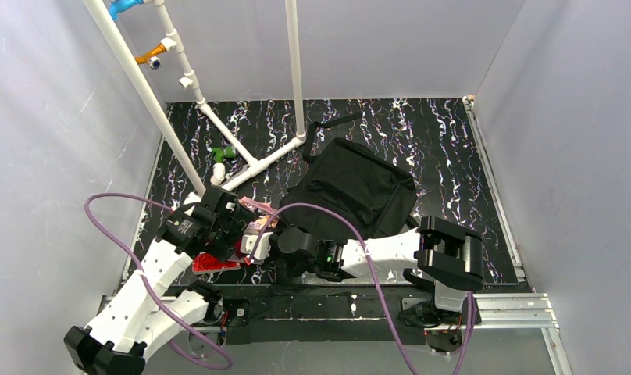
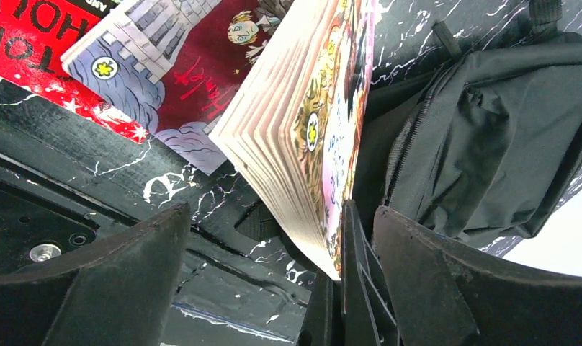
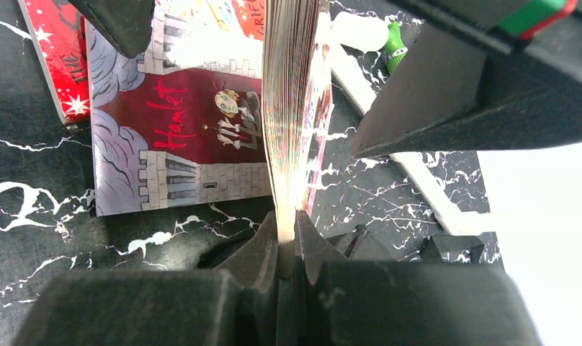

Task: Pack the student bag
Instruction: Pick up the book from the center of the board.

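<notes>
Thick book (image 3: 288,108) on edge, Hamlet book (image 3: 180,137), red book (image 2: 29,43), marbled table (image 1: 445,148), white pipes (image 1: 295,62)

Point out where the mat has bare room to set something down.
Bare mat runs between the student bag and the right rail, and along the back wall. Front left is crowded: left gripper, right gripper holding a book, Hamlet book, red book, white pipes.

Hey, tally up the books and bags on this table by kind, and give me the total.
Books: 3 (red-covered book, Hamlet book, thick paperback clamped in the right claw)
Black backpack: 1
Total: 4
</notes>
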